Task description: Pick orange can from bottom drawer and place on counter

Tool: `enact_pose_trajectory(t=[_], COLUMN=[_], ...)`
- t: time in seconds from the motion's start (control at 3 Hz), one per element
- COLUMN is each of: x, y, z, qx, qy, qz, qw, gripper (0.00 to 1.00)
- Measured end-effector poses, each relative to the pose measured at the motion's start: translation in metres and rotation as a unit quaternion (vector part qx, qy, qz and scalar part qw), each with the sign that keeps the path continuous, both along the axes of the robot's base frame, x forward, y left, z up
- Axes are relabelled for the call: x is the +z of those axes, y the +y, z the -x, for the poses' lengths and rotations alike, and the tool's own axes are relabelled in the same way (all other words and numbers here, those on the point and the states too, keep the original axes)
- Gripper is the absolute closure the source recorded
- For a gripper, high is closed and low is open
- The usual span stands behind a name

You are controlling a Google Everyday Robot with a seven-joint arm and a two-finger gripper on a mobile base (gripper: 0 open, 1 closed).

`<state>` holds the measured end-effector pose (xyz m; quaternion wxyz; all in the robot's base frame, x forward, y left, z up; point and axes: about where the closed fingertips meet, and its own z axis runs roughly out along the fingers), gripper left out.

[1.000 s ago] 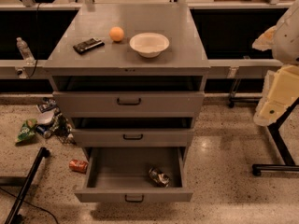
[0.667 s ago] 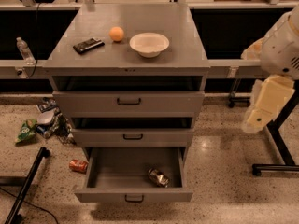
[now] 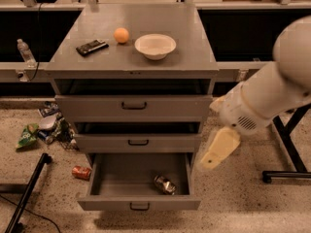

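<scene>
The orange can (image 3: 165, 184) lies on its side in the right part of the bottom drawer (image 3: 138, 203), which is pulled out. The two upper drawers are pushed further in. The counter (image 3: 189, 38) is the grey top of the cabinet. My gripper (image 3: 215, 155) hangs from the white arm (image 3: 272, 96) at the right. It sits just right of the cabinet, at the height of the bottom drawer's back edge, above and to the right of the can and apart from it.
On the counter are an orange ball (image 3: 121, 35), a white bowl (image 3: 155, 46) and a dark flat object (image 3: 92, 47). On the floor to the left lie a red can (image 3: 81, 172), a green bag (image 3: 29, 135) and other litter. A black stand leg (image 3: 29, 193) stands left, another stand (image 3: 287, 152) right.
The arm has swung in from the right edge, leftward and downward. The gripper now hangs close beside the cabinet near the open bottom drawer. The can and counter items have not moved.
</scene>
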<state>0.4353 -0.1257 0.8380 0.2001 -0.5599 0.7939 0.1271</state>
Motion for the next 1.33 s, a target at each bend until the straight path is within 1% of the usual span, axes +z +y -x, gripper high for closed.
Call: enact_pose_trajectory(t=[0.33, 0.67, 1.0, 1.33], x=[-0.065, -0.068, -0.078, -0.137], y=[0.042, 0.045, 0.044, 0.032], z=[-0.002, -0.015, -0.016, -0.033], qx=[-0.020, -0.041, -0.050, -0.063], qy=[0.018, -0.006, 0.002, 0.015], qz=[-0.003, -0.012, -0.018, -0.011], qw=[0.9996, 0.9991, 0.9986, 0.9979], gripper=[0.00, 0.00, 0.00, 0.00])
